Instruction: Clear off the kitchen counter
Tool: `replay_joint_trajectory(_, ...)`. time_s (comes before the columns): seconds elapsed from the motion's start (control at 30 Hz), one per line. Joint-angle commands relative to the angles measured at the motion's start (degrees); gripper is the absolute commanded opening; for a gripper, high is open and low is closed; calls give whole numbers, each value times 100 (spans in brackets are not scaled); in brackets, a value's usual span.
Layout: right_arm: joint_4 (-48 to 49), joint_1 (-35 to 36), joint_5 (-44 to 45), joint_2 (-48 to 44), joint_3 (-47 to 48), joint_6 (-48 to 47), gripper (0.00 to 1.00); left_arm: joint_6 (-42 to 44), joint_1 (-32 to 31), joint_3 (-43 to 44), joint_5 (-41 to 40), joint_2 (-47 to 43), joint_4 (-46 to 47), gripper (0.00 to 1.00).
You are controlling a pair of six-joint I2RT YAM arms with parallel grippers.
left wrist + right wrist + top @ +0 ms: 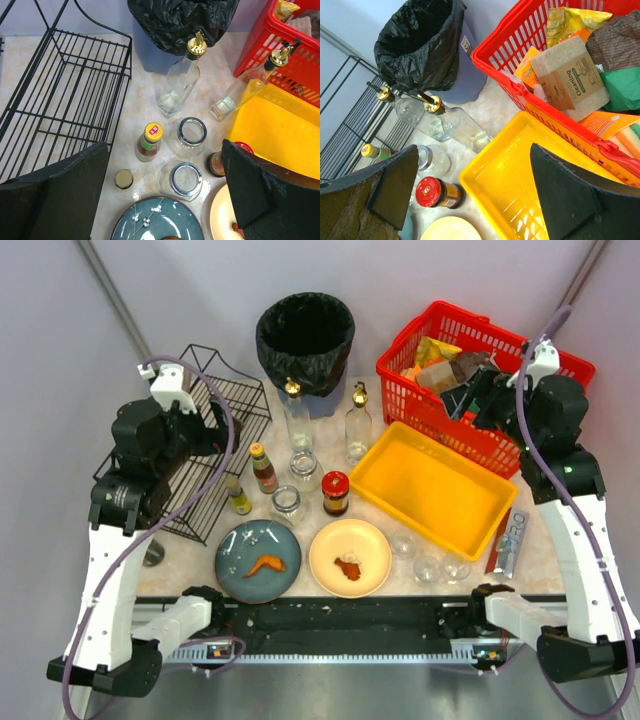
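Observation:
The kitchen counter (325, 435) carries two gold-capped glass bottles (297, 420), a yellow-capped sauce bottle (263, 468), two glass jars (286, 502), a red-lidded jar (335, 492), a blue plate (230, 550) and a cream plate (372, 543), both with food scraps. My left gripper (215, 432) hangs open over the wire rack's right edge. In the left wrist view the left gripper (164, 150) has a jar (186, 178) and the sauce bottle (149, 142) below its gap. My right gripper (476, 395) is open above the red basket's near rim, holding nothing.
A black wire rack (235, 400) stands at the left and a bin with a black bag (305, 335) at the back. A red basket (400, 345) of packets and an empty yellow tray (385, 465) are at the right. Three small glasses (427, 568) and a silver packet (510, 540) lie near the front.

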Motion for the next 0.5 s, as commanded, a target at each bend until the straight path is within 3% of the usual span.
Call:
replay_joint_trajectory(0.0,146,-37,-66,33,6,72,91,-178,21,-110,-353,-300,158,99)
replay_joint_trajectory(0.2,137,-37,-75,50,6,28,91,208,13,-225,-755,-608,-25,99)
replay_joint_trajectory(0.33,137,-28,-92,77,23,-16,90,148,13,-15,-2467,-705,-499,99)
replay_joint_trajectory(0.47,128,-28,-153,156,50,-7,90,-457,21,-5,-3857,-749,-1132,99)
